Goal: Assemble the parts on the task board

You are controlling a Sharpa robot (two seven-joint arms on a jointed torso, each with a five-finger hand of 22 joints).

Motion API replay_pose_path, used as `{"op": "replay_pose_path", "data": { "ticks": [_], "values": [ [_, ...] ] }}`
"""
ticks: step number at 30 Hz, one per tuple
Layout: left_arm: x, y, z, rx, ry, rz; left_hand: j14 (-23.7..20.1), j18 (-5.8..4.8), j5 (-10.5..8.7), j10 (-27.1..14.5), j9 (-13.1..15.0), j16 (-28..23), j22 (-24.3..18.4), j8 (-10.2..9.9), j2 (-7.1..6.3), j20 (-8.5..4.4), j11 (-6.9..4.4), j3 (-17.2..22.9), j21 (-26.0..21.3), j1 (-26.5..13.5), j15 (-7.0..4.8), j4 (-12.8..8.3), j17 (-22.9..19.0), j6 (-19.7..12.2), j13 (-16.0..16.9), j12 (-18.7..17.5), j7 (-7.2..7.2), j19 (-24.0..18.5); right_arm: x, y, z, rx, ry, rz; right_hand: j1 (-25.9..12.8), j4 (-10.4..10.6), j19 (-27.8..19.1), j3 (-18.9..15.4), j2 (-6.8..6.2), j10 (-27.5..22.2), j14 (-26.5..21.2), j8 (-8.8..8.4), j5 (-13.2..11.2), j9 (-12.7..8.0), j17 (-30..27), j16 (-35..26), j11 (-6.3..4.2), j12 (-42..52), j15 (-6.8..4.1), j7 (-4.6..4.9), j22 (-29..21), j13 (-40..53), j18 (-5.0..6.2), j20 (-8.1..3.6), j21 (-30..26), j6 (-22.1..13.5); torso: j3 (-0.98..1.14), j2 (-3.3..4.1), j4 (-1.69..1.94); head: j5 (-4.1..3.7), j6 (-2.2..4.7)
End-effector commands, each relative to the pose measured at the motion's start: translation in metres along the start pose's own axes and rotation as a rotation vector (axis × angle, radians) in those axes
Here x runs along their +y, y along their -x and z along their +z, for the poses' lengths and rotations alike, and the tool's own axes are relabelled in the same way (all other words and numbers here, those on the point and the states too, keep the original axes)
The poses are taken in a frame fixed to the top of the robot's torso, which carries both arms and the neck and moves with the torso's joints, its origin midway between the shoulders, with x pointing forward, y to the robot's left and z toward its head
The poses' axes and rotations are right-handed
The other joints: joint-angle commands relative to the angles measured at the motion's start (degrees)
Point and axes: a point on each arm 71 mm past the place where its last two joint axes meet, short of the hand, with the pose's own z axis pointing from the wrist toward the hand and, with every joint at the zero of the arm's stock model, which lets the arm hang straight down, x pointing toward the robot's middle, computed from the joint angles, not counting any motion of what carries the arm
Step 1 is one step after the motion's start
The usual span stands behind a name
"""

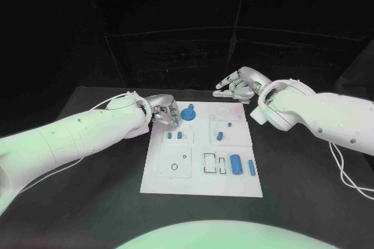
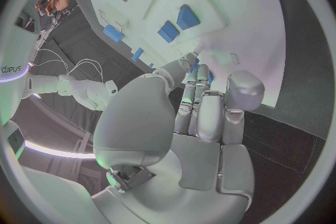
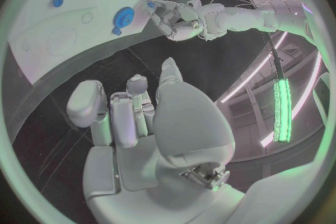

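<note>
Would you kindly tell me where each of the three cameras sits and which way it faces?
Head view: on the robot's head, looking down at the task board; both arms show, left hand at the board's far left corner, right hand beyond it.
Left wrist view: behind the left hand, facing the board.
Right wrist view: behind the right hand, facing the board's far end.
Shared: the blue gear and the left hand appear in head and right wrist views.
</note>
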Motion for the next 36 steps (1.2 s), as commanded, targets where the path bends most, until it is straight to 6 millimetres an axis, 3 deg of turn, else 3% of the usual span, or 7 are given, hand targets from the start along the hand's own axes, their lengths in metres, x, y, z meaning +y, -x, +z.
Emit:
{"op": "replay_pose_path", "data": {
  "ticks": [1, 14, 36],
  "values": [
    [-0.0007, -0.0021, 0.0009, 0.020, 0.008, 0.005, 0.61, -0.38, -0.21, 0.34, 0.06, -0.17, 0.08, -0.32, -0.01, 0.17, 0.00, -0.01, 0.23, -0.72, -0.23, 0.17, -0.03, 0.52, 0.11, -0.27, -0.09, 0.10, 0.0021, 0.0009, 0.0004, -0.006, 0.013, -0.002, 0.21, -0.14, -0.30, -0.21, 0.53, -0.21, 2.64, 0.36, 0.24, 0.08, 0.25, -0.19, 0.04, -0.01, 0.17, 0.07, -0.08, -0.05, 0.62, 0.05, -0.28, -0.41, -0.02, 0.00, -0.03, -0.02, -0.06],
    [0.0019, -0.0054, 0.0018, 0.045, 0.032, 0.028, 0.53, -0.36, -0.58, 0.53, 0.08, -0.31, 0.07, -0.48, -0.23, 0.16, -0.02, -0.24, 0.16, -1.01, -0.27, 0.28, -0.44, 0.64, 0.14, -0.51, -0.13, 0.05, 0.0020, 0.0010, 0.0003, -0.006, 0.012, -0.002, 0.29, -0.18, -0.28, -0.22, 0.57, -0.22, 2.64, 0.37, 0.27, 0.08, 0.25, -0.20, 0.03, 0.00, 0.16, 0.07, -0.07, -0.06, 0.61, 0.05, -0.28, -0.41, -0.01, -0.06, 0.10, -0.12, -0.13],
    [-0.0031, -0.0079, 0.0056, 0.038, 0.014, 0.033, 0.36, -0.34, -0.68, -0.43, -0.19, -0.34, -0.03, -1.97, -0.80, 0.37, 0.45, -0.65, -0.16, -1.38, 0.08, 0.38, -0.77, -0.75, 0.00, -1.99, 0.29, -0.21, 0.0019, 0.0009, 0.0005, -0.005, 0.012, -0.002, 0.33, -0.20, -0.27, -0.22, 0.59, -0.20, 2.64, 0.37, 0.28, 0.08, 0.24, -0.21, 0.03, 0.03, 0.16, 0.06, -0.05, -0.03, 0.61, 0.05, -0.27, -0.41, -0.03, -0.03, 0.00, -0.15, -0.18]
  ]
}}
